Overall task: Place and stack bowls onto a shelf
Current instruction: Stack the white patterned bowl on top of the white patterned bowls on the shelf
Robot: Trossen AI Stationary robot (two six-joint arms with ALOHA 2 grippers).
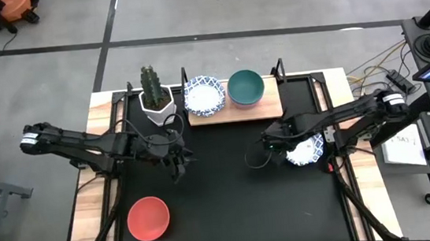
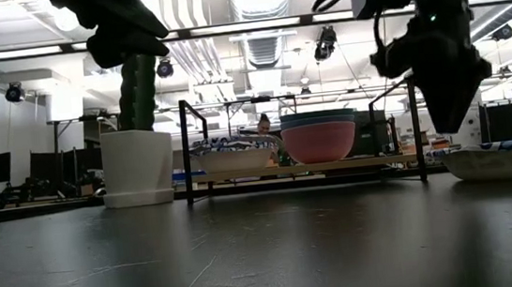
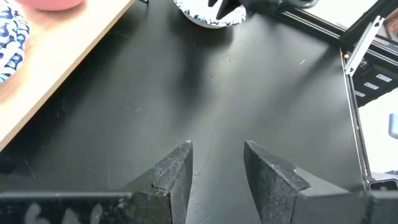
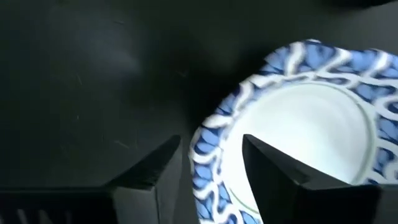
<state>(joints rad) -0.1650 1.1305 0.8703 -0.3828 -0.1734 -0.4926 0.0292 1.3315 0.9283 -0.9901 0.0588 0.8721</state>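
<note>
Bowls (image 1: 245, 87) sit stacked on the shelf (image 1: 270, 106); a patterned bowl (image 1: 306, 150) and red bowl (image 1: 148, 219) wait. Right gripper (image 4: 210, 163) straddles the patterned rim, jaws released; left gripper (image 3: 216, 163) hangs parted, empty.

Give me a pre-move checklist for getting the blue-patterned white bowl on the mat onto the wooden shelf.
1. Right gripper straddles the rim of the blue-patterned white bowl on the black table mat: ok, one finger inside, one outside.
2. Right gripper clamped on that rim: not ok, fingers stand apart.
3. Bowl sits flat on the mat: ok in the low view.
4. Light-brown wooden shelf has a stack to receive it: ok, another patterned white bowl is there beside the teal bowl.
5. Left gripper clear of the path: ok, open over bare mat.
6. Plain red bowl out of the way: ok.
</note>
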